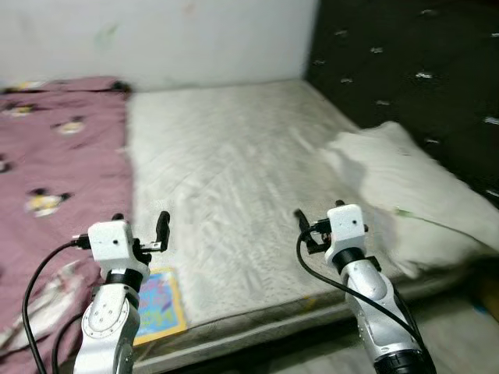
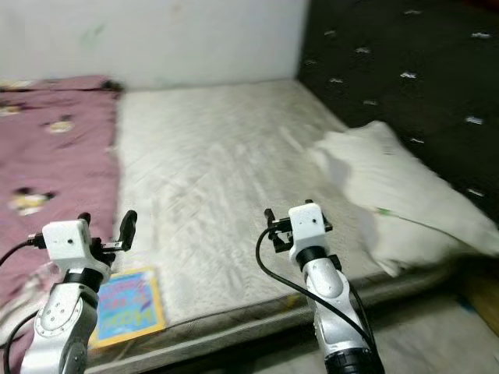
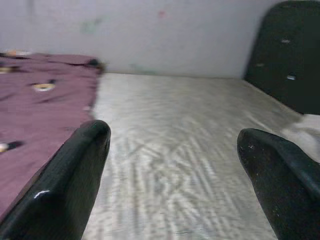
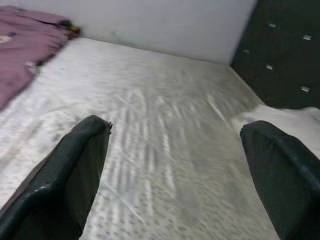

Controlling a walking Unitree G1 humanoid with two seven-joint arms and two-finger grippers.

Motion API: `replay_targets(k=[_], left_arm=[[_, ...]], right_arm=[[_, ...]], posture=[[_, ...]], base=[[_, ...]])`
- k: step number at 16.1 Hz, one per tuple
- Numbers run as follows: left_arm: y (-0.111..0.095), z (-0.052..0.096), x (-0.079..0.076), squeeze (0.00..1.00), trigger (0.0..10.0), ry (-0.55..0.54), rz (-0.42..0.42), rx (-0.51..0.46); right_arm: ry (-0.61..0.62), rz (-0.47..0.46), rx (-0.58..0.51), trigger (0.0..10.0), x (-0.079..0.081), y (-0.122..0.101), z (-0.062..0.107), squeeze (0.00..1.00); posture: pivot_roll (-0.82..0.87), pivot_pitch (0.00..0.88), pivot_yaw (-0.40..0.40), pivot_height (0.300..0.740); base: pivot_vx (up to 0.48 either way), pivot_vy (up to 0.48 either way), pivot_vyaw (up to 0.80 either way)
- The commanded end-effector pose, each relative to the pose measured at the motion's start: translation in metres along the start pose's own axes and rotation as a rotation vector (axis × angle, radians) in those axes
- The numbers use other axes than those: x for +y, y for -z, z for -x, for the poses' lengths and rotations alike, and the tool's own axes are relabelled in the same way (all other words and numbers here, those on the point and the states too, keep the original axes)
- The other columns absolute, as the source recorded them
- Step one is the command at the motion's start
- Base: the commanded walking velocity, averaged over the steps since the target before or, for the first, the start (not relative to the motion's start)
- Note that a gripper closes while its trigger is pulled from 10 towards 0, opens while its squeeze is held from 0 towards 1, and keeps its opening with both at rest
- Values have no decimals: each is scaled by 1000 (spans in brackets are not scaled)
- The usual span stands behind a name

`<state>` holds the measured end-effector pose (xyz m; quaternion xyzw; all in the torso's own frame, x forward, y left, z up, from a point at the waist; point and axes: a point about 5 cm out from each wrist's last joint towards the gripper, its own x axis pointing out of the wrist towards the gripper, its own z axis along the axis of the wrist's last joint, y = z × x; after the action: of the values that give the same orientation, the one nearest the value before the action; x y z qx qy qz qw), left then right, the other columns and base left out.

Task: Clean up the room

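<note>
Dim, flat indoor light; every view softly motion-blurred, shadows faint, no glare.

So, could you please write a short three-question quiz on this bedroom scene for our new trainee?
1. True or false: the pillow lies on the robot's right side of the mattress, near the dark headboard.
2. What lies by the mattress's near edge under the left gripper? A) a book B) a cup C) a shoe
3. Fill in: the blanket on the robot's left is ____ in colour.

Key
1. True.
2. A, the book.
3. Purple. Both the left gripper and the right gripper hover with fingers open, holding nothing.
</note>
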<state>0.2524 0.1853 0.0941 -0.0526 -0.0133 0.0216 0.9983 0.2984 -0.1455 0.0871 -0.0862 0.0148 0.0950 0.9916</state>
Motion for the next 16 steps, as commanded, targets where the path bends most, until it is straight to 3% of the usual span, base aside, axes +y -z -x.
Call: replay_targets(k=[1,7,12,16], left_arm=[[2,-1,-1,0,10000,-5,-5,5],[2,-2,0,0,10000,-23,-7,2],[1,-3,0,0,10000,-29,-9,-1],[2,-4,1,0,10000,-36,-1,3]], right_arm=[[6,-3,-7,10000,-4,-1,-1,0],[-22,19,-20,10000,-1,-3,-4,0],[-27,15,-22,10000,-1,-4,-4,0],[-27,9,-20,10000,-1,-3,-5,0]], posture=[[23,0,-24,740],[27,0,-31,740],[26,0,-28,740],[26,0,-29,740]], base=[[0,0,0],[0,0,0],[0,0,735],[0,0,0]])
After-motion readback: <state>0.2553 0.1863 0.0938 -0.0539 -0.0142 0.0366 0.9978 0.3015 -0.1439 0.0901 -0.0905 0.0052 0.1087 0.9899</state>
